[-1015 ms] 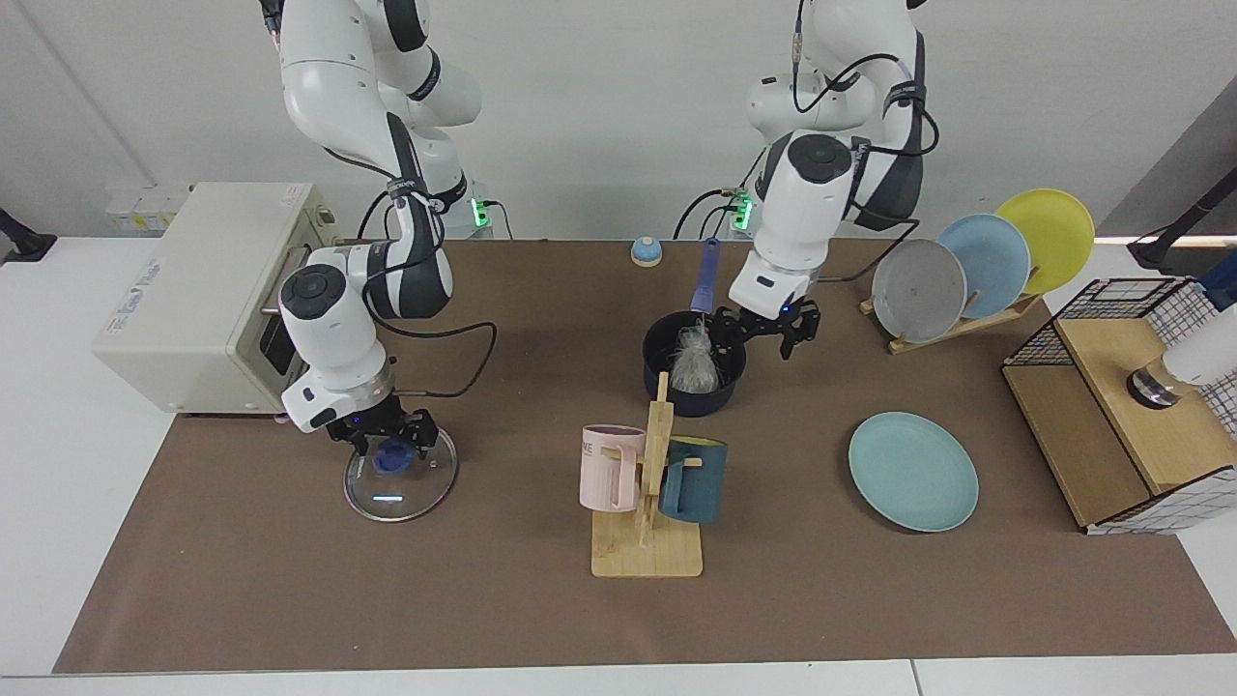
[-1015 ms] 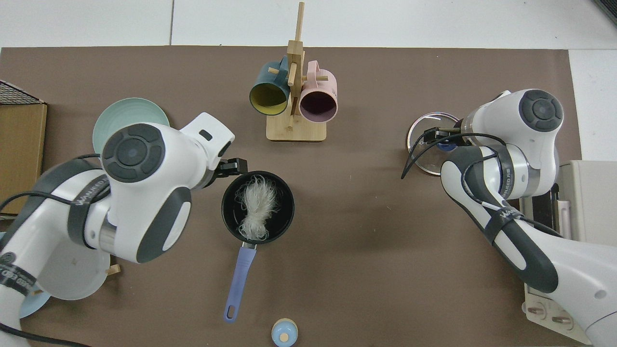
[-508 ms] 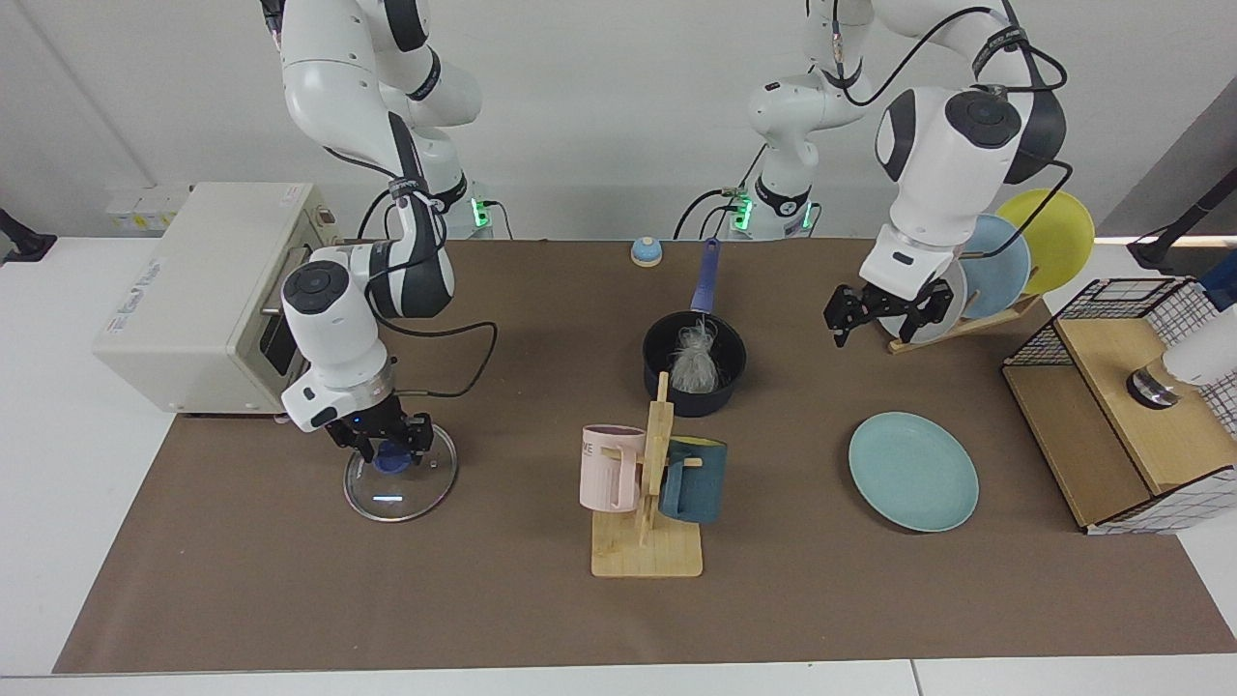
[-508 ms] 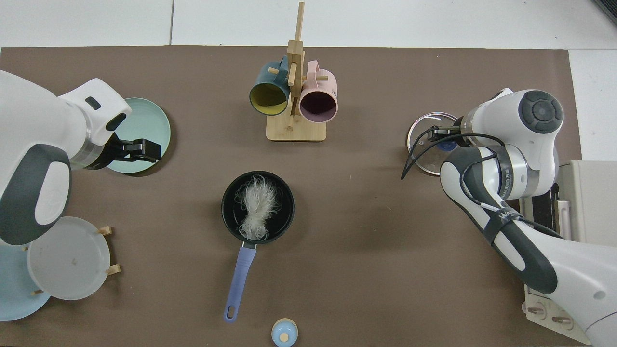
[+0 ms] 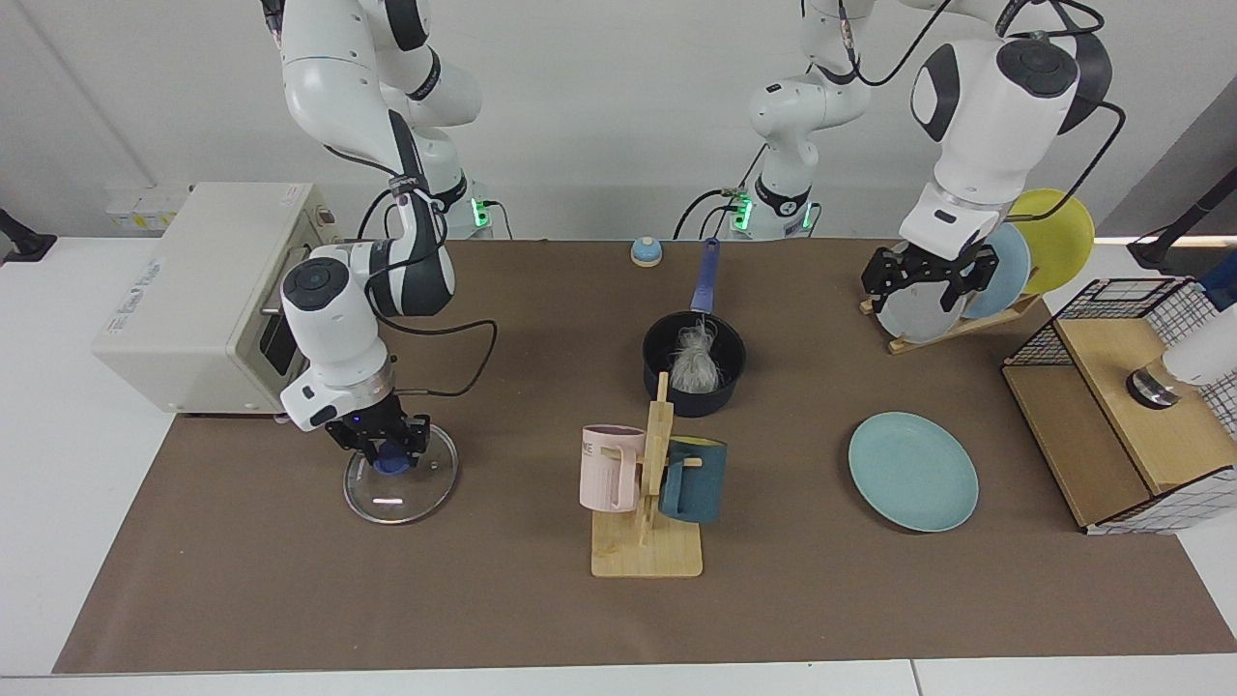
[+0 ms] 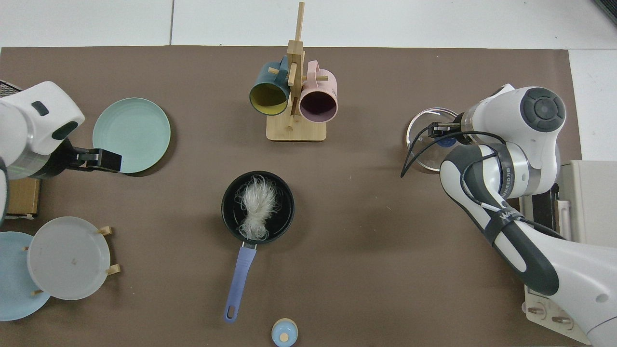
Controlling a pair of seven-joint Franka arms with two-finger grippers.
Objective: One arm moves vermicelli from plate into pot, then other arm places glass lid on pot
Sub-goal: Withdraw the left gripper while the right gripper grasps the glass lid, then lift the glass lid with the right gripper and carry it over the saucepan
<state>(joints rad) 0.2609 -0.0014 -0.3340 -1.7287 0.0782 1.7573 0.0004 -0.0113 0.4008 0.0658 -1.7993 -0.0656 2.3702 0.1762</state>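
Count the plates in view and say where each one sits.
4. The teal plate lies flat on the table; the grey plate, blue plate and yellow plate stand in the wooden rack. None seems hidden.

Brown mat (image 5: 290,590) covers white table (image 5: 58,464); pale wall behind.

The brown-covered table (image 5: 290,599) carries the pot (image 5: 694,375), plate (image 5: 913,471), glass lid (image 5: 400,485) and mug stand (image 5: 647,555).

Right tool (image 5: 378,452) low, fingers closed; left tool (image 5: 928,280) raised, open.
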